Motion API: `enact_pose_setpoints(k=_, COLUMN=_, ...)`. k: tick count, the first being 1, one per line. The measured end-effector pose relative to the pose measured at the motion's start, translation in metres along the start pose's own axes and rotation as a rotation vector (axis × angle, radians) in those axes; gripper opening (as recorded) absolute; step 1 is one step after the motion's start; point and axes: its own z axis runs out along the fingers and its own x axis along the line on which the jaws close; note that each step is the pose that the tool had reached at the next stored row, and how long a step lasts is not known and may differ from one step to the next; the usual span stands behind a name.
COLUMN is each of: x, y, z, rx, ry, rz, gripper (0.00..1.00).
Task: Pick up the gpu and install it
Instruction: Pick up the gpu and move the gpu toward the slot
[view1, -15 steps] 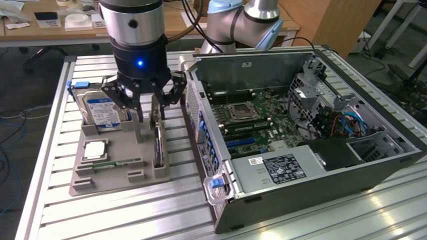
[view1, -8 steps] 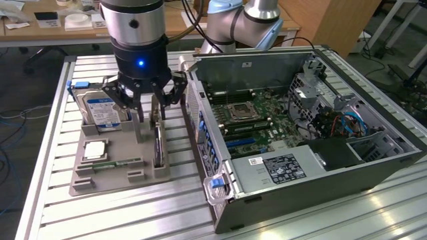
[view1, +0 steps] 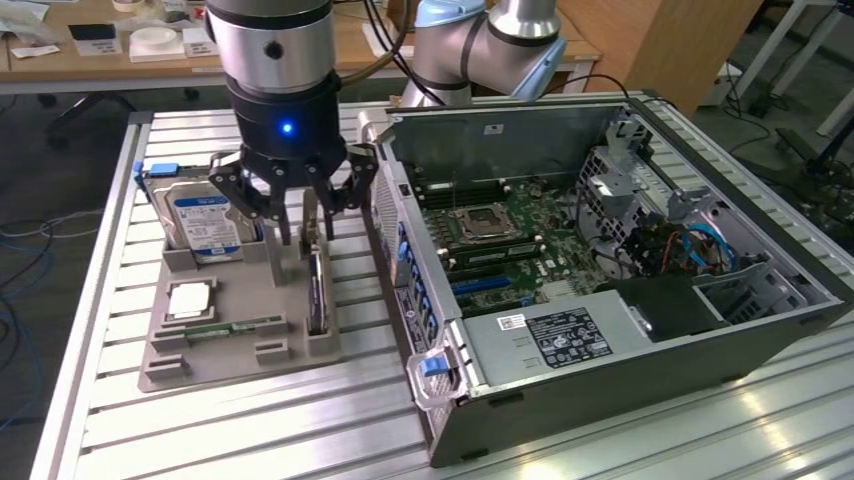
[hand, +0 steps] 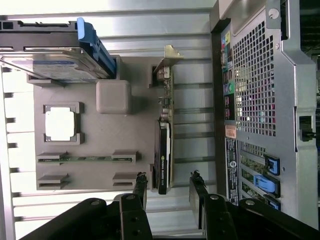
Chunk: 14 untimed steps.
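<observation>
Directly beneath the black claw: the gpu, a thin green-and-black card with a silver end bracket, standing on edge in a grey plastic parts tray. Claw jaws wide, straddling the card's line, not clamped. Open grey metal computer case just beside.

Your tray: exterior view's left of the case.
In it, the gpu stands nearest the case (hard drive behind).

No small print is legible on the power supply or hard drive labels.
</observation>
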Motion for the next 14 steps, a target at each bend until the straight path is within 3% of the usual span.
enact_pose_setpoints(k=14, x=-0.0002, y=0.0000, z=0.0009, rx=-0.0001, ry=-0.0001, rz=0.000, gripper=0.47)
